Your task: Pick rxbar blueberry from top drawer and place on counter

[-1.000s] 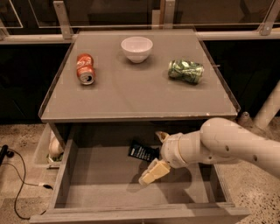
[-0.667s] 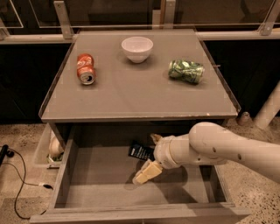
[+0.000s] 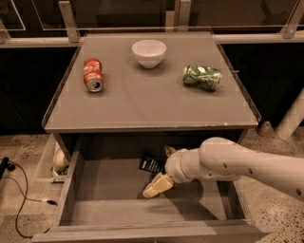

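gripper (image 3: 158, 172) has slid left inside the top drawer (image 3: 95, 190) and is now at the rxbar blueberry (image 3: 151, 163); fingers apart, either side of it, not clamped; bar unmoved, middle of drawer's back edge; grasp looks imminent; counter (image 3: 142, 107) placement still pending

Upper left of centre: red soda can (image 3: 93, 74), lying on its side, open end toward the viewer; upper centre: white bowl (image 3: 148, 52), upright; upper right of centre: crushed green can (image 3: 203, 77), on its side, well apart from the bowl; top edge: metal rail (image 3: 33, 41) with glass panels (image 3: 118, 12) behind; lower left: black cable (image 3: 16, 199) trailing over speckled floor (image 3: 23, 142); right edge: pale slanted post (image 3: 292, 116); lower centre: gripper (image 3: 163, 168).
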Tool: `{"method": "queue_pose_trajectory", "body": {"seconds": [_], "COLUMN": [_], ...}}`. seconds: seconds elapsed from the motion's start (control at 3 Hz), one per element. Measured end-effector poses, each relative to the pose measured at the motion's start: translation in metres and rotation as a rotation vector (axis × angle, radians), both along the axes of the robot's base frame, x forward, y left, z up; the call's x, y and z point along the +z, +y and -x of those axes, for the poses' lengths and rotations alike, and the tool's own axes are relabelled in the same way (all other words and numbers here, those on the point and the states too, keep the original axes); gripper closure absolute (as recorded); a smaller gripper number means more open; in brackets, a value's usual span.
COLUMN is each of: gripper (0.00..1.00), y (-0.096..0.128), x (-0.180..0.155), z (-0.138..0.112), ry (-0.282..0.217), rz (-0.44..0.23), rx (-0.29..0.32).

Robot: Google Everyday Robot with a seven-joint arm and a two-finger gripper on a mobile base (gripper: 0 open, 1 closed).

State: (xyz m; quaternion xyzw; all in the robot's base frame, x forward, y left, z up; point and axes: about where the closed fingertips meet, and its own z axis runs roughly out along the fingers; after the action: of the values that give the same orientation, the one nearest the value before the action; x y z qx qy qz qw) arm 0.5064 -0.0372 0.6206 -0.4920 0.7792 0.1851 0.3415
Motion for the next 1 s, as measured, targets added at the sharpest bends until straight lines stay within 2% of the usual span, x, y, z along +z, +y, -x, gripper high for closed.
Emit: {"method": "queue_pose_trajectory", "body": {"seconds": [0.67, 1.0], "gripper": [0.00, 0.00], "y": [-0.020, -0.023], "x": [-0.019, -0.025], "z": [-0.007, -0.012], "ry": [0.008, 0.019], "rz": [0.001, -0.022], "rx": [-0.059, -0.066]}}
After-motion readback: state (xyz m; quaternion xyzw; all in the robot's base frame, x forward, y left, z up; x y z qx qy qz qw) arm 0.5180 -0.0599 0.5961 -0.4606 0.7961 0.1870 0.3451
